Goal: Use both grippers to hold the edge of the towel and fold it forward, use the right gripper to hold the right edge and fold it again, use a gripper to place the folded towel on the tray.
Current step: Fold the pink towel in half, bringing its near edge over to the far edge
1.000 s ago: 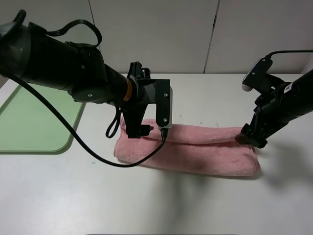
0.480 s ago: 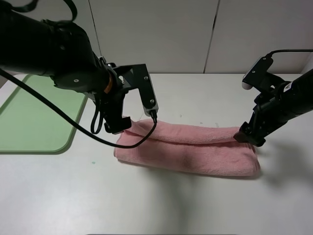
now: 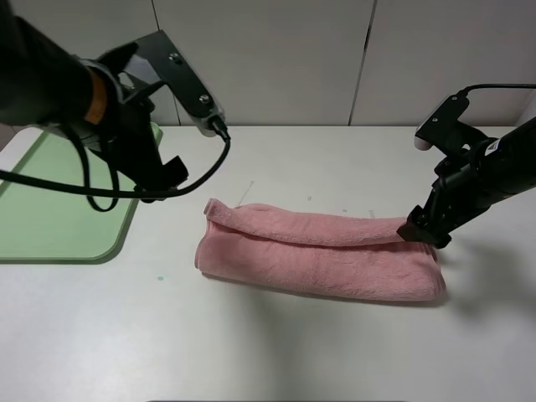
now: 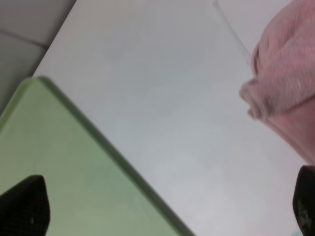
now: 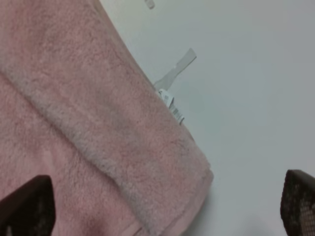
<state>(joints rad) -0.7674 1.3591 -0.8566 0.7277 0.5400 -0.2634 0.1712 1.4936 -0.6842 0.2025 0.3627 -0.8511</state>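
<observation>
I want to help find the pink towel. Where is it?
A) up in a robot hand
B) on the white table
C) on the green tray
B: the towel lies folded on the white table, apart from the green tray.

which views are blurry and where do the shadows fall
Exterior high: the towel is sharp, with faint soft shadows on the table beside it. Left wrist: hazy throughout, the tray rim smeared. Right wrist: the towel pile is soft, its white tag unreadable.
</observation>
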